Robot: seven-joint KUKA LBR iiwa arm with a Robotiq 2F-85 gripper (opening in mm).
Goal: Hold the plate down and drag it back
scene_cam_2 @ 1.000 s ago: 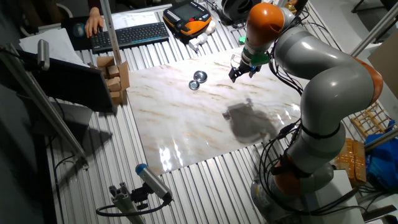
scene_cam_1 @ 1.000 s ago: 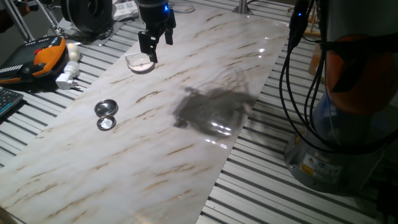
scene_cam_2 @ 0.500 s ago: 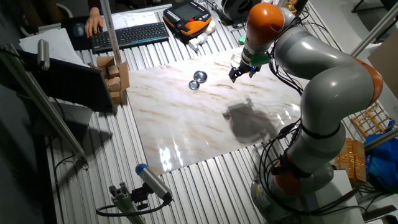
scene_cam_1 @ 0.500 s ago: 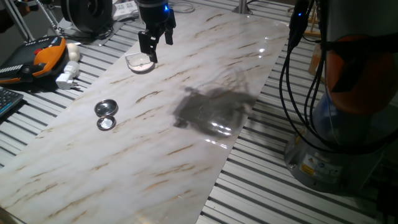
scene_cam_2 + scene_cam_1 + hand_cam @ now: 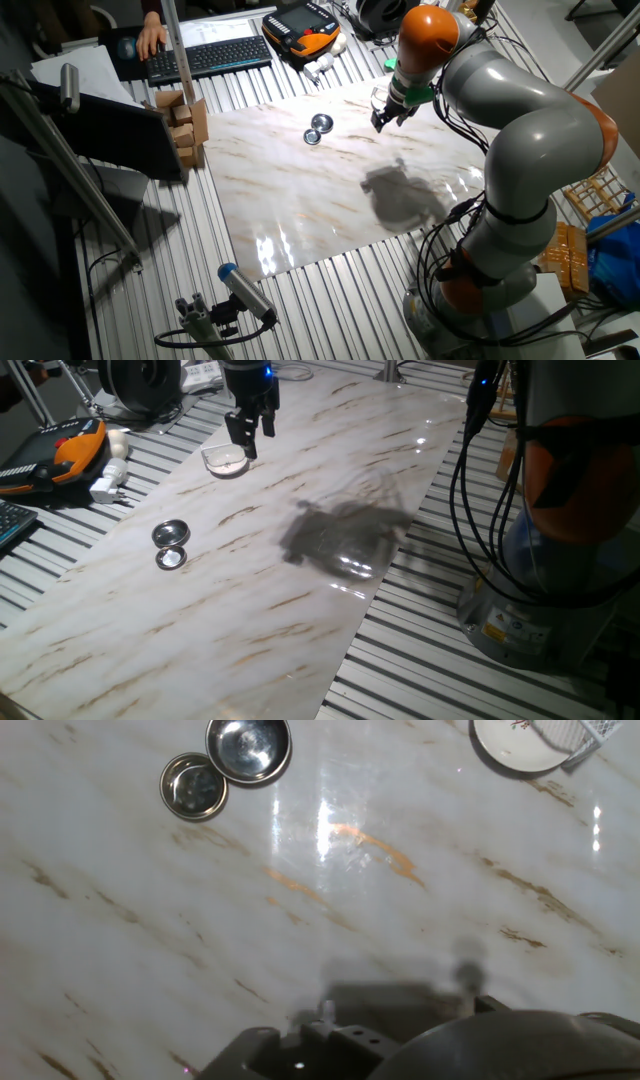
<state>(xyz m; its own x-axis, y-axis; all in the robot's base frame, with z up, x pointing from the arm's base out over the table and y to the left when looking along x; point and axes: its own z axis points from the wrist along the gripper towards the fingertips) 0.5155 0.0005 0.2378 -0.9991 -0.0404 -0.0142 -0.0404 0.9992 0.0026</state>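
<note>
One plate [image 5: 224, 460] was seen at the far left edge of the marble counter [image 5: 300, 560], with the hand [image 5: 248, 432] high up to its right, fingers slightly spread. Two metal discs [image 5: 169, 533] were lying touching, nearer on the left.

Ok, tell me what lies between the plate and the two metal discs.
Nothing: in the hand view, only bare marble tabletop runs between the plate and the two metal discs.

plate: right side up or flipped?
Right side up. The plate lies flat on the marble table, its shallow white hollow with faint dark specks facing up. The gripper is high up to one side of it.
</note>
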